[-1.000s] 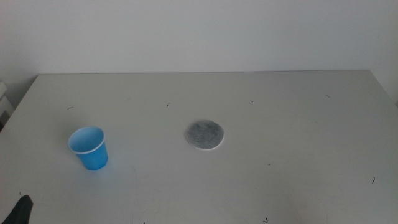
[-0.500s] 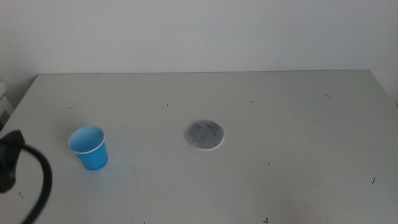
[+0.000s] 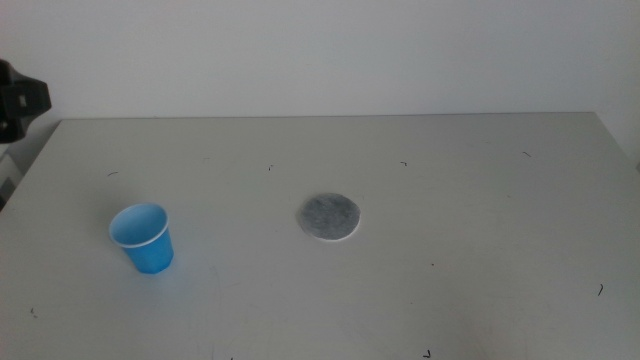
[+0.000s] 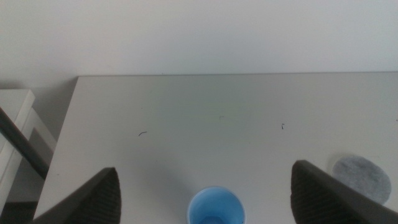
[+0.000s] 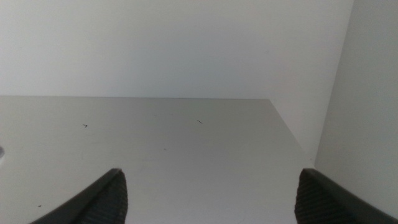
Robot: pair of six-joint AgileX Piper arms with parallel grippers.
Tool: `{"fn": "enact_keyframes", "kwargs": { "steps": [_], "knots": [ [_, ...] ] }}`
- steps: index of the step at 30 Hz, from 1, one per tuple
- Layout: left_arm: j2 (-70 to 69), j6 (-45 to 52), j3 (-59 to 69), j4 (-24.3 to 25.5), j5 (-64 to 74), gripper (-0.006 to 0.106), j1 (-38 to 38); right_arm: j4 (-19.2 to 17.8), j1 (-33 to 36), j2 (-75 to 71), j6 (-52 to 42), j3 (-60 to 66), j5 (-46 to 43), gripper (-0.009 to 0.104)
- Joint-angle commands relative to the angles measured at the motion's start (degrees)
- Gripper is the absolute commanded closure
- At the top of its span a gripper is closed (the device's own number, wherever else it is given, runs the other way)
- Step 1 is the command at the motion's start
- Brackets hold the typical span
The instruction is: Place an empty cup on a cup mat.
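The blue cup point(image 3: 143, 238) stands upright and empty on the table's left side. The grey cup mat point(image 3: 329, 216) lies flat near the middle, well apart from the cup. A dark part of my left arm point(image 3: 20, 100) shows at the far left edge, above and behind the cup. In the left wrist view my left gripper point(image 4: 204, 168) is open with jaws wide apart, high above the cup point(image 4: 216, 208), and the mat point(image 4: 361, 176) is off to one side. My right gripper point(image 5: 210, 171) is open and empty over bare table, out of the middle view.
The white table point(image 3: 480, 200) carries only small dark specks. A white wall stands behind its far edge. A white stand point(image 4: 15, 118) sits beside the table's left edge.
The left arm has risen from the bottom left corner of the middle view to the upper left edge. Cup and mat have not moved.
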Motion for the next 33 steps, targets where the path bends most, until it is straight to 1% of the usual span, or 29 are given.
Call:
{"fn": "enact_keyframes", "kwargs": {
  "steps": [1, 8, 33],
  "knots": [
    [2.67, -0.52, -6.25, -0.86, 1.48, -0.005, -0.38, -0.52, 0.11, -1.1, -0.49, -0.66, -4.48, 0.001],
    [11.33, -0.52, -13.43, -0.81, 11.21, -0.005, -0.38, -0.52, 0.11, -1.1, -0.49, -0.66, -4.48, 0.001],
    [32.92, -0.52, -13.44, -0.99, 12.83, -0.005, -0.38, -0.52, 0.11, -1.1, -0.49, -0.66, -4.48, 0.001]
  ]
}}
